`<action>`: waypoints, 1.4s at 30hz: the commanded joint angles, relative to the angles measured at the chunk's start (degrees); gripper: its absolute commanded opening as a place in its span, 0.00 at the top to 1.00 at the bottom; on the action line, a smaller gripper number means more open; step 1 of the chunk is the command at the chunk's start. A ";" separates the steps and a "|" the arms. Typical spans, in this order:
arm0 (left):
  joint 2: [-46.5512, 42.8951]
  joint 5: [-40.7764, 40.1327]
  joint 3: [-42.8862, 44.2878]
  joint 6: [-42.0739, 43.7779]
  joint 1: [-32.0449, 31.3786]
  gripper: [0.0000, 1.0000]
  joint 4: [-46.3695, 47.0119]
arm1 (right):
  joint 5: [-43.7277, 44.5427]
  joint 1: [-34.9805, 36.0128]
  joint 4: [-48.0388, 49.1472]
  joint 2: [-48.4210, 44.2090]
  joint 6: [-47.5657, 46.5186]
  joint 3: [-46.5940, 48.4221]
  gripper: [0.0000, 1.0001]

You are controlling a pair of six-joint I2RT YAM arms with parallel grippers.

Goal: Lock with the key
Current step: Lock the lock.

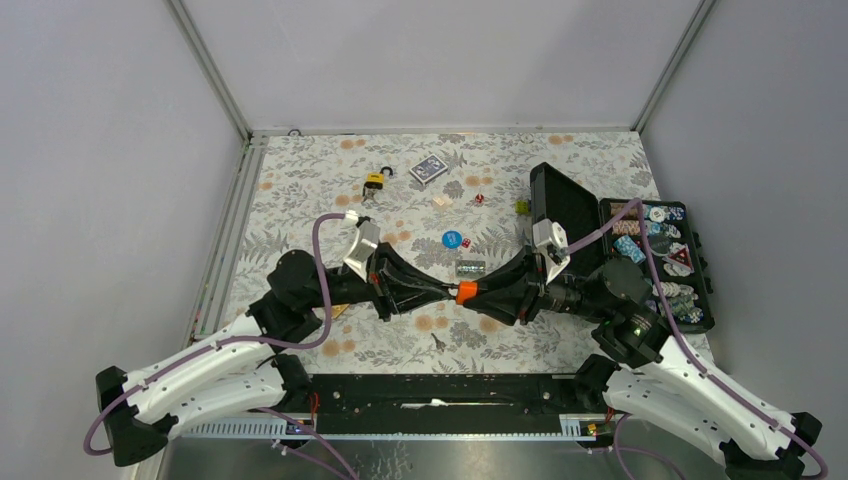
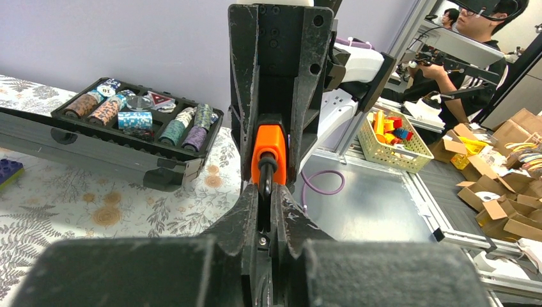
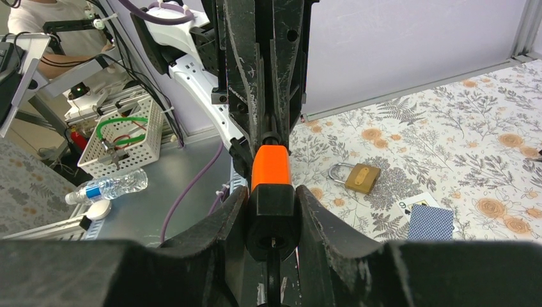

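An orange padlock (image 1: 466, 293) with a black end is held in the air between my two grippers at the table's middle front. My left gripper (image 1: 447, 291) is shut on the thin black loop at one end of the lock (image 2: 270, 147), in the left wrist view (image 2: 267, 192). My right gripper (image 1: 478, 293) is shut on the black end of the lock (image 3: 271, 167), whose keyhole faces the right wrist camera (image 3: 271, 211). I cannot make out a key. A brass padlock (image 1: 375, 181) lies at the left, also in the right wrist view (image 3: 362, 177).
An open black case of poker chips (image 1: 660, 262) with its lid (image 1: 565, 215) stands at the right. A blue card deck (image 1: 428, 169), a blue chip (image 1: 452, 239), a red die (image 1: 479, 199) and a small metal piece (image 1: 470, 268) lie on the floral cloth.
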 commanded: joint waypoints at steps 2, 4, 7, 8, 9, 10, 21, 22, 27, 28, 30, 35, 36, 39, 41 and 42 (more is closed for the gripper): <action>1.01 1.15 2.24 1.36 -0.23 1.00 1.22 | 1.41 0.25 3.20 0.39 1.12 2.91 1.00; 1.51 1.24 2.67 1.54 -0.27 1.00 0.46 | 2.07 0.22 3.30 0.44 1.41 2.99 1.00; 2.38 1.59 2.89 1.84 -0.81 1.00 0.45 | 2.16 0.25 3.61 0.43 1.53 2.77 1.00; 2.57 1.50 2.90 2.08 -1.10 1.00 0.45 | 2.18 0.20 3.69 0.44 1.48 2.70 1.00; 2.78 1.37 2.91 2.27 -1.35 1.00 0.51 | 2.20 0.25 3.78 0.56 1.47 2.62 1.00; 3.09 1.24 2.86 2.41 -1.58 1.00 0.72 | 2.17 0.25 3.80 0.65 1.47 2.62 1.00; 1.24 -1.31 1.81 4.20 -2.36 1.00 -0.45 | 4.00 0.24 2.07 -1.03 -0.47 2.25 1.00; 0.78 -2.02 1.77 4.76 -2.37 1.00 -1.34 | 4.27 0.25 1.62 -1.36 -0.81 2.20 1.00; -1.72 -4.15 1.08 6.36 -2.29 1.00 -3.44 | 4.90 0.25 0.17 -2.50 -1.70 2.17 1.00; -2.09 -4.38 0.99 6.46 -2.28 1.00 -3.69 | 4.92 0.25 0.10 -2.59 -1.71 2.16 1.00; -2.55 -4.53 0.97 6.69 -2.29 1.00 -4.29 | 4.96 0.25 0.05 -2.79 -1.89 2.24 1.00; -3.22 -4.80 1.06 6.64 -2.30 1.00 -5.12 | 5.09 0.25 -0.12 -2.73 -2.24 2.42 1.00; -3.24 -4.99 1.18 6.36 -2.33 1.00 -5.36 | 5.04 0.25 -0.12 -2.73 -2.30 2.42 1.00; -3.52 -7.03 1.17 5.67 -2.30 1.00 -6.22 | 4.99 0.25 -0.12 -2.80 -2.26 2.42 1.00; -3.93 -8.29 0.81 5.11 -2.28 1.00 -6.00 | 4.97 0.25 -0.23 -2.98 -2.26 2.38 1.00; -4.22 -8.89 0.60 4.78 -2.28 1.00 -5.86 | 4.93 0.25 -0.40 -3.01 -2.37 2.41 1.00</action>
